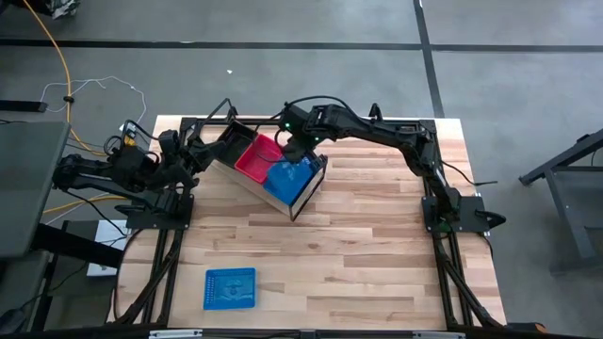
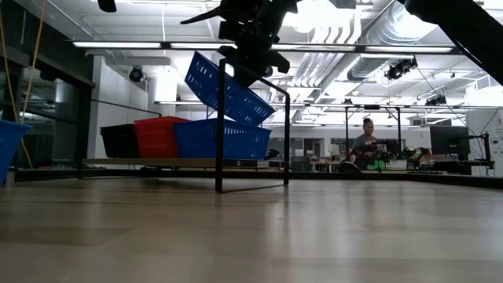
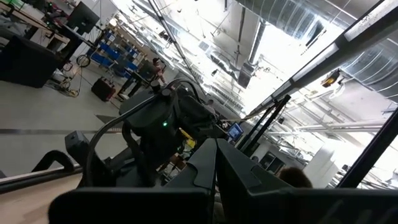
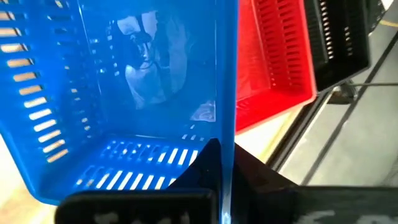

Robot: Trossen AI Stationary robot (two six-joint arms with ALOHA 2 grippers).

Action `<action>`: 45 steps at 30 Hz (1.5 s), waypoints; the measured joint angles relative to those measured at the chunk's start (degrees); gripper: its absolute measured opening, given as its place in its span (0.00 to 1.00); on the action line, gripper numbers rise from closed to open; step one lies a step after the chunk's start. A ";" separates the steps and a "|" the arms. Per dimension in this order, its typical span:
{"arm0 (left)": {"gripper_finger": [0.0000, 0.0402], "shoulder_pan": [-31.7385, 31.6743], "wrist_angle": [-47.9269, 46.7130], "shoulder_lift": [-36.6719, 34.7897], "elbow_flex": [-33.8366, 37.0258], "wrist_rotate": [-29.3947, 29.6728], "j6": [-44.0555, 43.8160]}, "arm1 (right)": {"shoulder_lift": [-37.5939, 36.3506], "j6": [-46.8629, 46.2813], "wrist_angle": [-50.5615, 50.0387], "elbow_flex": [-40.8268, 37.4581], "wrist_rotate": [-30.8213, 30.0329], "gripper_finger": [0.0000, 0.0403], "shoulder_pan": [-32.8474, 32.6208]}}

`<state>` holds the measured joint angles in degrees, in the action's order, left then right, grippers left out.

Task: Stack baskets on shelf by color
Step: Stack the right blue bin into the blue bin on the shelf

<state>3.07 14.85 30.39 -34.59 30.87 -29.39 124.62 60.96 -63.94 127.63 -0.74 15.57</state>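
Observation:
The light-wood shelf (image 1: 300, 202) lies slantwise at the table's far side and has a black frame (image 2: 252, 130) at its end. On it stand a black basket (image 2: 119, 140), a red basket (image 2: 161, 135) and a blue basket (image 2: 222, 139) in a row. My right gripper (image 1: 300, 151) is shut on a second blue basket (image 2: 228, 86), which it holds tilted above the blue one on the shelf. A third blue basket (image 1: 231, 288) rests flat on the table near its near-left corner. My left gripper (image 1: 200, 153) waits shut by the shelf's black-basket end. My right gripper holds the upper blue basket by the rim of one side wall (image 4: 227, 118), one finger (image 4: 202, 168) inside the basket and the other outside. It comes from above. The basket is tilted, its far-from-gripper end high; whether its low end (image 2: 266, 116) touches the basket below, I cannot tell.
The middle and right of the wooden table top (image 1: 377, 245) show bare boards. Cables and a yellow cord (image 1: 66, 66) lie on the floor beyond the left edge. In the low view, a person (image 2: 365, 145) sits at a desk in the room behind.

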 joint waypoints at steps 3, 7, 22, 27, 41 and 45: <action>0.00 0.00 0.00 0.00 0.00 0.00 0.00 | 0.00 -1.00 -0.60 0.00 1.19 0.00 -0.05; 0.00 0.00 0.02 0.00 0.00 -0.02 0.02 | 0.00 0.48 -1.30 0.00 1.31 0.00 -0.58; 0.00 -0.02 0.00 0.00 0.00 -0.66 -0.63 | 3.96 6.56 -1.11 0.02 -5.84 0.00 -4.03; 0.00 0.00 0.00 0.00 0.00 -0.66 -0.66 | 4.00 3.64 -0.88 0.02 -8.04 0.00 -4.07; 0.00 0.00 0.00 0.00 0.00 -0.70 -0.57 | 4.00 -7.23 -1.58 0.02 -9.11 0.06 -4.02; 0.00 0.00 0.00 0.00 0.00 -0.70 -0.48 | 4.00 -9.64 -1.58 0.02 -10.13 0.18 -4.02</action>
<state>3.07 14.85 30.39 -34.59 30.17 -29.87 128.62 51.32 -65.52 127.66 -10.86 11.55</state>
